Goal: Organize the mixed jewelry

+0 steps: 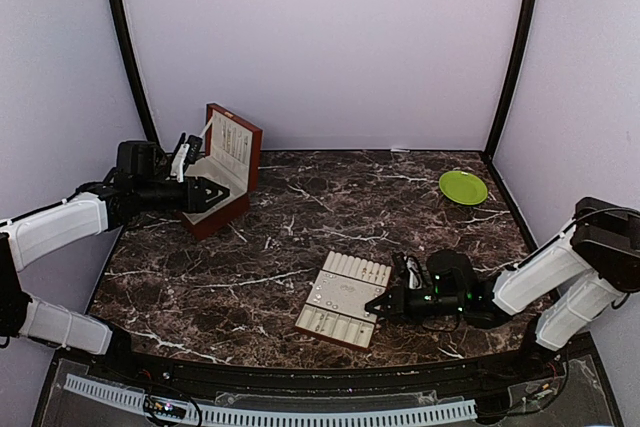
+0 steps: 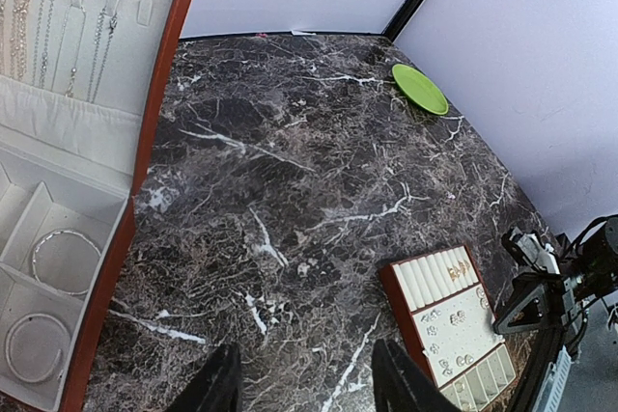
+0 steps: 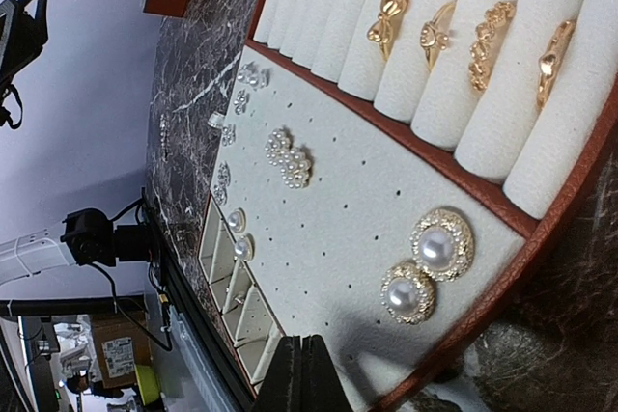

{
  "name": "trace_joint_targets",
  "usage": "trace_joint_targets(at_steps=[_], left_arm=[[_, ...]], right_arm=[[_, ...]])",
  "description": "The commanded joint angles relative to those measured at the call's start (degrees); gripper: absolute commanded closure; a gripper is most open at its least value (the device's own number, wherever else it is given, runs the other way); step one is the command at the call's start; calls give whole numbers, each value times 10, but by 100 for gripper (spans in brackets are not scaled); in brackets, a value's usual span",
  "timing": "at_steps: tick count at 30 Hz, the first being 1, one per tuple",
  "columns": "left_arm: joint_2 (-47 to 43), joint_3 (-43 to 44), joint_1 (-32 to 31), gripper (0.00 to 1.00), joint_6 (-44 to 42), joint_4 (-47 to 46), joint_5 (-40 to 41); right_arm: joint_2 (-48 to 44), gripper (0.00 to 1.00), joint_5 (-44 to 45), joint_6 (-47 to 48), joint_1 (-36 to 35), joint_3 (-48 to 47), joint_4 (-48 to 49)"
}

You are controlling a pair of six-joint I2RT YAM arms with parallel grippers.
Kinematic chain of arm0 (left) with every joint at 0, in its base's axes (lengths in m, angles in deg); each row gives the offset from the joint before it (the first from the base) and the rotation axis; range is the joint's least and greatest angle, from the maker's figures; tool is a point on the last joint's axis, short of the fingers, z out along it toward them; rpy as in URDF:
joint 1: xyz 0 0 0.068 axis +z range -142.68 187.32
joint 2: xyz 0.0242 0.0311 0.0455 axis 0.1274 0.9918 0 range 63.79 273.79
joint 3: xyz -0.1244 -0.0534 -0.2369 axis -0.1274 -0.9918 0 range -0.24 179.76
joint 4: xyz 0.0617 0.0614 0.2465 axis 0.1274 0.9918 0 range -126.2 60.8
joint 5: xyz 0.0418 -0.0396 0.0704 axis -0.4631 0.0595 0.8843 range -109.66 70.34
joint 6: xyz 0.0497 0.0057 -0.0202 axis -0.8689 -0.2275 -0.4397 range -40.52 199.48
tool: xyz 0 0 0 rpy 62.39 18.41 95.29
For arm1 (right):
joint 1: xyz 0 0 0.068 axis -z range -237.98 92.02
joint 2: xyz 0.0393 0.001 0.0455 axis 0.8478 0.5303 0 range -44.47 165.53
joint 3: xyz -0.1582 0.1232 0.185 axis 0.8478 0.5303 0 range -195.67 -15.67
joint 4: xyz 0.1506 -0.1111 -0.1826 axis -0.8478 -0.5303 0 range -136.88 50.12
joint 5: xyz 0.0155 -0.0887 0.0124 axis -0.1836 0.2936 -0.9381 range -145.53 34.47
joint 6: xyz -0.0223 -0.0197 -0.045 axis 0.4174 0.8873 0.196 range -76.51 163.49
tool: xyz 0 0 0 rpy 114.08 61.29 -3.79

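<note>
Dark brown marble table (image 1: 300, 207) with white veins under both arms; toward its near edge, lying flat, a cream slotted insert tray with red-brown rim (image 1: 345, 299); on that tray the mixed jewelry (image 3: 290, 156): gold rings (image 3: 386, 31) pushed between the padded rolls, pearl studs (image 3: 425, 262) and small clear pieces on the perforated pad. Right arm stretched low from the right side, forearm nearly level; right gripper (image 3: 302, 364) pointing at the tray's right edge, fingers pressed together with nothing between. Left arm reaching from the left toward the back; left gripper (image 2: 304, 378) above bare marble, just beside an open red-brown wooden box (image 1: 235, 162); fingers moderately apart, holding nothing. Necklaces (image 2: 68, 36) hanging in the upright lid; two bangles (image 2: 63, 260) in the compartments. Lime-green round plate (image 1: 463, 187) at the back right, well apart.
</note>
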Motion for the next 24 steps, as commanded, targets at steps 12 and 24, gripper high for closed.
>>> trace_joint_targets(at_steps=[12,24], left_arm=[[-17,-8,4,52,2,-9,-10],[-16,-8,4,52,3,-10,-12]], right_arm=[[7,100,-3,-1,-8,-11,16],[-16,100,23,-12,-8,4,-9]])
